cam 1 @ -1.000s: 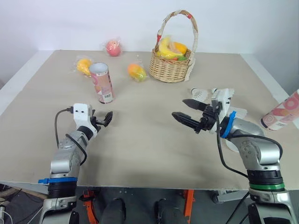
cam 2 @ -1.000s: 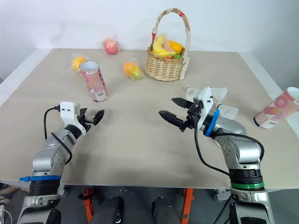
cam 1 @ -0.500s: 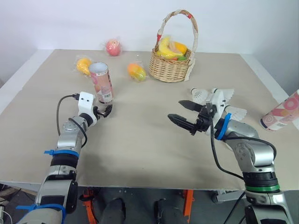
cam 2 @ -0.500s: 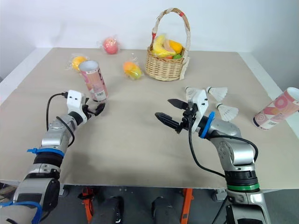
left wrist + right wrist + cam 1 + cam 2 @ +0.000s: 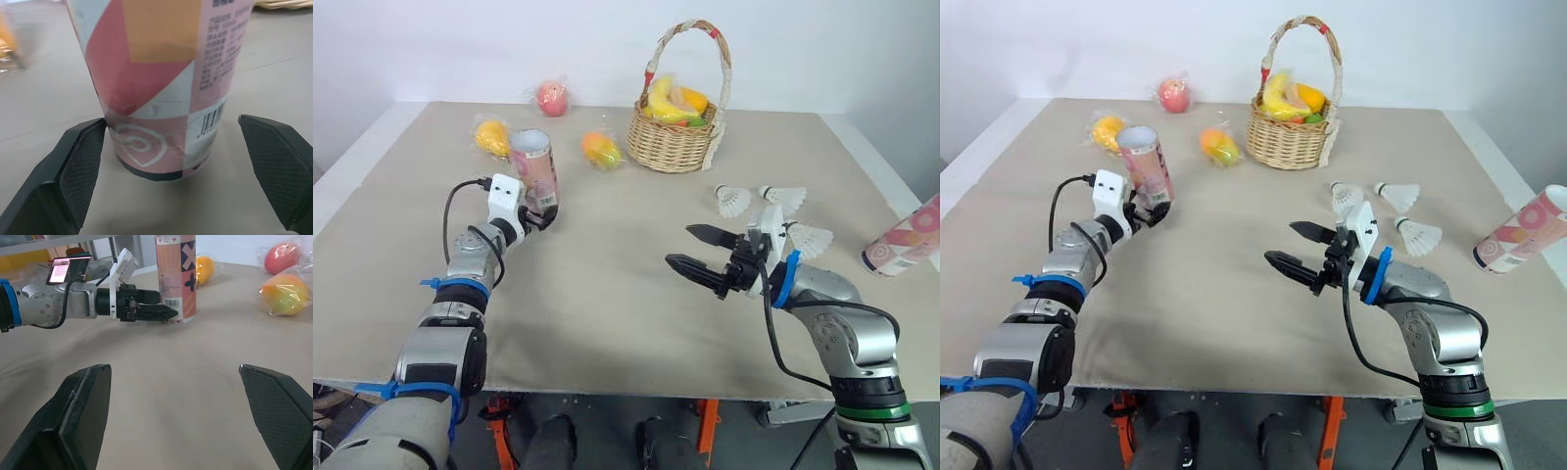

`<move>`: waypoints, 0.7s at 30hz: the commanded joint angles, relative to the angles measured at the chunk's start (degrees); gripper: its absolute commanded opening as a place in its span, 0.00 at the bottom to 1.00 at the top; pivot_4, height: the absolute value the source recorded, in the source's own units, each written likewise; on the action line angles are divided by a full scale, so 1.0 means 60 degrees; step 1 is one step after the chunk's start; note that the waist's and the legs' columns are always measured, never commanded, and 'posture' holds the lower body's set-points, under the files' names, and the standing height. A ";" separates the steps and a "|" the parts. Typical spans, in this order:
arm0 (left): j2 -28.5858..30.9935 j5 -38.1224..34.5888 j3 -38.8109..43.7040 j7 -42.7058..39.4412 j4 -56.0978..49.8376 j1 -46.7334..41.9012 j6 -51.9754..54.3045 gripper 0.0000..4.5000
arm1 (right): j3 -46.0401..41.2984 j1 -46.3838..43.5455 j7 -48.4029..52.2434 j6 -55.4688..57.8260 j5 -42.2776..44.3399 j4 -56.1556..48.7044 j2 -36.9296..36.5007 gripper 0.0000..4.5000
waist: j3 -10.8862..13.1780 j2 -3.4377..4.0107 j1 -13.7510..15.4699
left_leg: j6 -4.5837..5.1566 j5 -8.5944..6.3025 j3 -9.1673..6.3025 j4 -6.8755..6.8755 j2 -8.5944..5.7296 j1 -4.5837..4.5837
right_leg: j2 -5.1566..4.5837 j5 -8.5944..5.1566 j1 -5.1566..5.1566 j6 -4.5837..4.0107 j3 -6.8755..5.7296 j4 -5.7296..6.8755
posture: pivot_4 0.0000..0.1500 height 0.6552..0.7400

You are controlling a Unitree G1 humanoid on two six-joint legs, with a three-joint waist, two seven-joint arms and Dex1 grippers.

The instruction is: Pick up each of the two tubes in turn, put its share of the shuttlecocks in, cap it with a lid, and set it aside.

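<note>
- A pink-patterned tube (image 5: pixel 534 174) stands upright on the left half of a beige table (image 5: pixel 607 304). Its long axis is near vertical and its open mouth points up.
- The left gripper (image 5: pixel 540 217) sits at table level with its fingers spread around the tube's base. In the left wrist view one finger (image 5: pixel 73 166) is at the tube's wall and the other (image 5: pixel 276 161) stands apart from it.
- The right gripper (image 5: pixel 682 247) hovers over the middle of the table, jaws wide and holding nothing, pointing across toward the left arm.
- A second tube (image 5: pixel 904 240) stands upright at the table's right edge, its open end facing up.
- Three white shuttlecocks (image 5: pixel 732 201) (image 5: pixel 783 196) (image 5: pixel 808 238) lie loose on the table between the right arm and a wicker basket (image 5: pixel 675 142).
- The basket holds bananas and other fruit.
- Three bagged fruits rest at the far left: a red one (image 5: pixel 550 98), a yellow one (image 5: pixel 491 137) and an orange one (image 5: pixel 599 149).
- A plain white wall (image 5: pixel 460 49) runs behind the table.
</note>
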 commanded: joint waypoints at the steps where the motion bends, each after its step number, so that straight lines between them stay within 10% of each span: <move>1: 0.0024 0.0028 0.0185 0.0112 0.0394 -0.0594 -0.0339 1.00 | -0.0292 0.0009 -0.0106 0.0005 0.0247 -0.0553 -0.0069 0.99 | 0.0000 0.0000 0.0002 | 0.0000 0.0000 -0.0002 0.0000 0.0000 -0.0001 | 0.0000 -0.0001 0.0000 0.0001 -0.0003 0.0000 | 1.00 1.00; 16: -0.0129 0.0123 0.0341 0.0810 0.1543 -0.1323 -0.0519 1.00 | -0.0301 -0.0042 -0.0322 0.0120 0.0302 -0.0615 -0.0153 0.99 | 0.0001 -0.0002 0.0006 | 0.0000 0.0000 -0.0003 0.0002 -0.0003 -0.0005 | -0.0003 -0.0001 0.0001 0.0002 -0.0006 -0.0001 | 1.00 1.00; 21: -0.0141 0.0152 0.0454 0.0827 0.1544 -0.1240 -0.0560 0.71 | -0.0310 -0.0064 -0.0372 0.0183 0.0344 -0.0676 -0.0178 1.00 | 0.0001 -0.0002 0.0003 | 0.0000 0.0000 -0.0006 0.0001 -0.0002 -0.0005 | -0.0001 -0.0001 0.0000 0.0002 -0.0007 0.0000 | 1.00 1.00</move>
